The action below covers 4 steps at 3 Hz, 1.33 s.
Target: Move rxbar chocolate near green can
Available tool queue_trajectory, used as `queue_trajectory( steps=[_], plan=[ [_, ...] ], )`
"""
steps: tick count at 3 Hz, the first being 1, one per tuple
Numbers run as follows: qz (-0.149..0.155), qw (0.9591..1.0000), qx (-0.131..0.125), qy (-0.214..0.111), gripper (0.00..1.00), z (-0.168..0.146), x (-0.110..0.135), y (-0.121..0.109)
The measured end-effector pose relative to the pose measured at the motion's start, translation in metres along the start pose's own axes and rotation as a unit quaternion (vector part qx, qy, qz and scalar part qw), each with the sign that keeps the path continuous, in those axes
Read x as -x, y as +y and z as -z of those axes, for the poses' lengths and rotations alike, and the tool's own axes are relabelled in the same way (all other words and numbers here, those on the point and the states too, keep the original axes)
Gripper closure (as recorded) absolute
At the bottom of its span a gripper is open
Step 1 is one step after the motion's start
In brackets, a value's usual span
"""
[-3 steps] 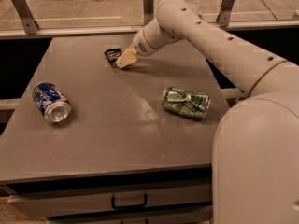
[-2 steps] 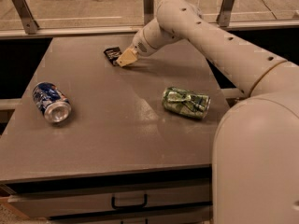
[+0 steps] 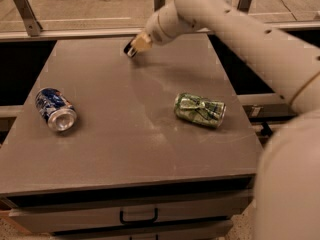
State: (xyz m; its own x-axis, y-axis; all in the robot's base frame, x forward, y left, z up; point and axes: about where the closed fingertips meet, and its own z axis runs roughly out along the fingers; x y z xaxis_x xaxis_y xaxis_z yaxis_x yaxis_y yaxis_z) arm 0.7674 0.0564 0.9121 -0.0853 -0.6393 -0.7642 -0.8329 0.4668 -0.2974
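The rxbar chocolate [image 3: 129,49], a small dark bar, is held at its right end by my gripper [image 3: 136,46] over the far middle of the grey table [image 3: 125,144]. The gripper's tan fingers [image 3: 142,40] are shut on the bar, which looks lifted slightly off the surface. The green can [image 3: 200,110], dented with a pinched middle, lies on its side at the right of the table, well in front of and to the right of the gripper.
A blue and white can [image 3: 55,109] lies on its side at the table's left. My arm [image 3: 240,29] stretches in from the right over the table's far right corner. A drawer handle [image 3: 138,216] is below the front edge. Metal rail posts [image 3: 22,9] stand behind.
The gripper has risen a little with the bar in it; the bar has left its spot on the table. Both cans lie as before.
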Motion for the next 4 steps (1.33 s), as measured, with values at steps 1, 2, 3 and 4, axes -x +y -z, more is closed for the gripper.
queue_trajectory(
  steps=[1,2,3,4],
  plan=[
    [0.105,0.9863,-0.103,-0.074,1.0,0.095,0.093,-0.028],
    [0.114,0.9844,-0.108,-0.079,1.0,0.1,0.101,-0.027],
    [0.114,0.9853,-0.101,-0.078,1.0,0.094,0.099,-0.025],
    [0.101,0.9889,-0.08,-0.073,1.0,0.091,0.085,-0.014]
  ],
)
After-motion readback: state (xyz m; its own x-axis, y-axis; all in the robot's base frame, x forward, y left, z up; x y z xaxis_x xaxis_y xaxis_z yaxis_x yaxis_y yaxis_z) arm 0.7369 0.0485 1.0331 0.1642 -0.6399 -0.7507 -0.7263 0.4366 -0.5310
